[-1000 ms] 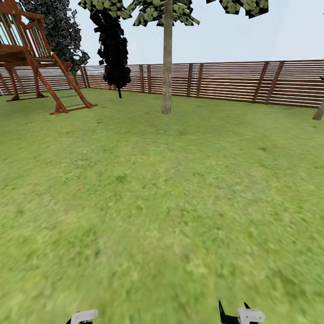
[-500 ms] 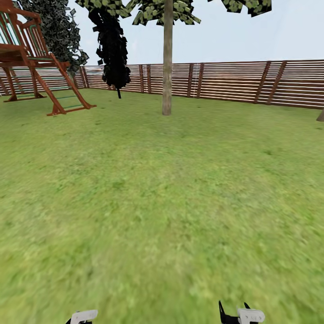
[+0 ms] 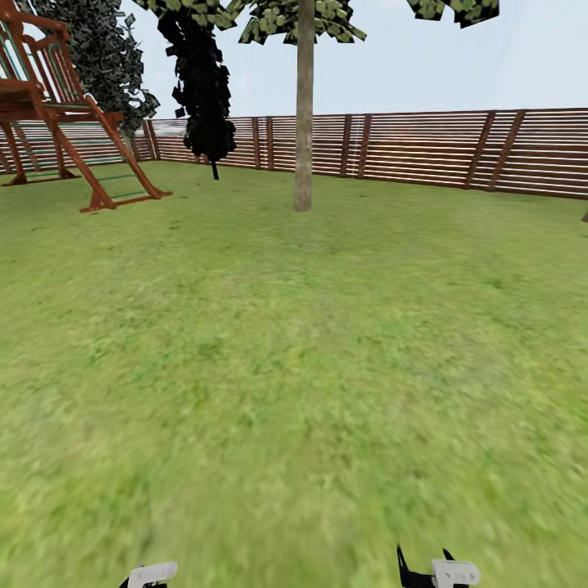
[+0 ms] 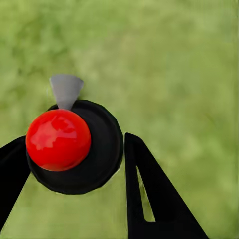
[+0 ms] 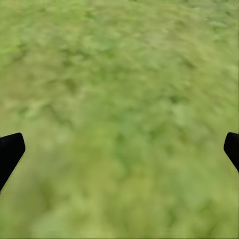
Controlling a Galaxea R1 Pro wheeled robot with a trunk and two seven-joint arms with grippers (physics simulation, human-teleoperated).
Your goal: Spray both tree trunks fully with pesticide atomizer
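Over at the far left of the lawn [image 3: 269, 367], a red-brown wooden play frame [image 3: 57, 106] with a ladder is sitting on the grass, with a dark leafy tree [image 3: 102, 57] poking up behind it. Next along, a skinny black-leaved tree [image 3: 202, 82] is standing right by the slat fence [image 3: 425, 151] that's running across the back. Then the upright tree trunk [image 3: 304, 106] is rising out of the grass, well apart from the robot, with its jagged crown [image 3: 302, 16] spreading along the top edge.

Down at the near edge, the left tool [image 4: 74, 164] is gripping the pesticide atomizer [image 4: 74, 147], so the bottle's off the floor. In the left wrist view the black body with its red spot is sitting snug between the two dark fingers [image 4: 149, 194], grey nozzle sticking out over blurry grass. The right tool [image 5: 119, 149] is hanging over bare grass with its fingers spread wide and nothing between them.
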